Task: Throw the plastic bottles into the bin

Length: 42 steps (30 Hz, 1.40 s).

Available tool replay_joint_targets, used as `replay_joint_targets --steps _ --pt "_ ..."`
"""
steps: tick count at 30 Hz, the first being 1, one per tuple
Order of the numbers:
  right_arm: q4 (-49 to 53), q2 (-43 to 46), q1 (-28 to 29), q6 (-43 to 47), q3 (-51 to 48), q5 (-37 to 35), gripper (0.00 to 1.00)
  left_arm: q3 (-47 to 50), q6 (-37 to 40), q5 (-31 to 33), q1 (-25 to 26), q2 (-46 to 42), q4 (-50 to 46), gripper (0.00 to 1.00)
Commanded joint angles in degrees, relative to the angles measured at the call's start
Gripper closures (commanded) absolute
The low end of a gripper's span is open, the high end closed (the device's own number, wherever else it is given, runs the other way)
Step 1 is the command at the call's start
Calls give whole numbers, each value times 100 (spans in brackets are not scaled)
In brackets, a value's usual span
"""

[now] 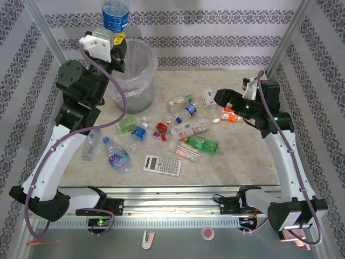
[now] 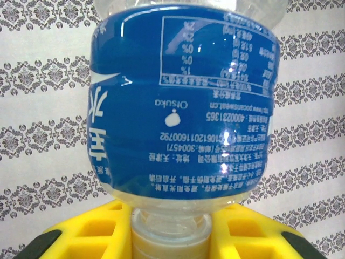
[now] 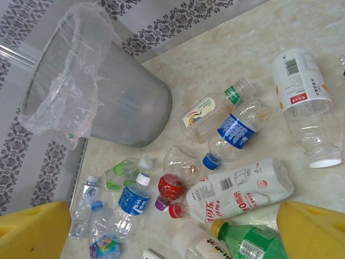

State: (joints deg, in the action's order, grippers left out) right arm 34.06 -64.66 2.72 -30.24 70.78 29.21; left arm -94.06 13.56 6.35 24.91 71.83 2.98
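L end effector [image 2: 170, 237] is clamped on the neck of a blue-label bottle [image 1: 115, 15]. The bottle is held upside down w/ its body pointing up, high over the far-left corner of the table. The bin [image 1: 153, 60] stands in that corner, bag folded over its rim. Prob reason for the neck grip: it's the narrowest, stiffest part, so the yellow fingers [image 2: 91, 232] don't crush the body. It's raised high so that letting go drops it into the bin. Can't tell if it's lined up over the mouth or just off the left rim.

R end effector [image 3: 171, 232] has its fingers spread wide w/ nothing btwn them. It hovers over the right side of the scatter, just by an orange-label bottle [image 1: 229, 116]. Looks like it's lining up a next pick while L does the drop.

Count:
- Bottles: 13 by my count, 1 in the L grip and 12 lying on their sides mid-table.
- Of the 12, 1 is the green bottle [image 1: 202, 143]; the rest are clear.
- Bin: 1. Can't make out any bottles inside it.
- Calculator [image 1: 161, 165]: 1, toward the near edge, not part of the job.
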Motion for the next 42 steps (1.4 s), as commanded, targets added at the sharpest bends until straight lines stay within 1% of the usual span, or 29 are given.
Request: replay_joint_targets --steps 1,5,8,11,13,14,15,17,19,20,21,22,23,24,28,32,36,42 --pt "-66 -22 -61 -33 111 -57 2 -57 18 82 -142 75 194 100" --pt "-68 -53 -57 -43 137 -58 2 -316 -311 36 -327 324 -362 100" --pt "-67 -86 -61 -40 146 -40 2 -643 -836 -246 -654 673 -1125 100" --pt "-73 -108 -61 -48 137 -23 2 -945 -1574 -1048 -1196 1180 -2065 100" --pt "-41 -112 -61 -44 137 -5 2 -1067 -2085 -1702 -1548 1593 -2583 100" --pt "-37 -104 -61 -45 133 -3 2 -1129 -2286 -1821 -1669 1794 -2782 100" --pt "-32 -100 -66 -37 129 -3 2 -1223 -2442 -1884 -1768 2014 -2998 94" --pt "-10 -90 -70 -43 128 4 2 -1368 -2575 -2160 -1900 2404 -3187 63" --pt "-16 -107 -69 -52 120 75 2 -1727 -2600 -2562 -1963 2802 -3492 52" --pt "16 -116 -70 -41 136 101 2 -1996 -2609 -2636 -1964 2946 -3724 42" --pt "46 -122 -70 -31 151 111 2 -2283 -2649 -2661 -1962 3078 -3940 28" --pt "65 -105 -71 -25 140 104 2 -2463 -2689 -2585 -1959 3123 -4049 17" --pt "61 -86 -65 -19 109 94 2 -2541 -2724 -2522 -1955 3115 -4050 7" --pt "63 -68 -79 -20 73 63 2 -2571 -2729 -2486 -1955 3049 -3966 0" --pt "235 -80 -101 -21 -3 17 2 -2584 -2853 -2495 -1955 2692 -3559 0" --pt "620 -262 -186 -49 22 -121 2 -2602 -2961 -2717 -1929 2424 -3334 0" --pt "873 -450 -305 -151 7 -109 2 -2419 -2842 -3000 -1821 2140 -3028 0" --pt "1104 -597 -412 -370 -123 -213 2 -2200 -2634 -3369 -1698 1856 -2859 0"
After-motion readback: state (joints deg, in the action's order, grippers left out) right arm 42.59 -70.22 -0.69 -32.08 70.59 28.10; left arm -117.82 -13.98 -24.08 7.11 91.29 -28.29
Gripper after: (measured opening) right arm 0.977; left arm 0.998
